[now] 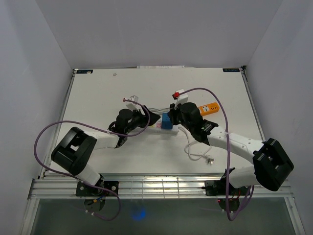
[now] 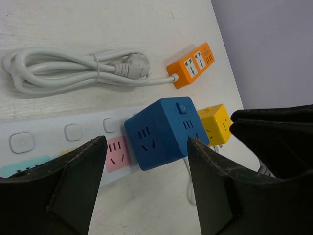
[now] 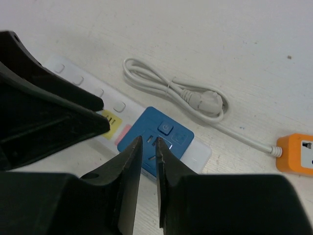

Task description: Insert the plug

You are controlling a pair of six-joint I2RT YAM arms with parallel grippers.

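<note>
A blue cube plug (image 1: 167,122) sits on the right end of a white power strip (image 1: 155,127), beside its pink socket (image 2: 116,152). My left gripper (image 2: 146,142) is open, its fingers standing wide on the near side of the strip, apart from the blue cube (image 2: 164,129). My right gripper (image 3: 148,139) hovers over the cube's top face (image 3: 172,131), jaws drawn to a narrow slit with nothing between them. From above, the left gripper (image 1: 145,117) and the right gripper (image 1: 175,115) flank the cube.
An orange power strip (image 1: 208,108) lies at the right with its coiled white cord (image 2: 73,68). A yellow cube (image 2: 216,122) sits just beyond the blue one. A loose white cable with a plug (image 1: 200,156) lies near the front edge. White walls enclose the table.
</note>
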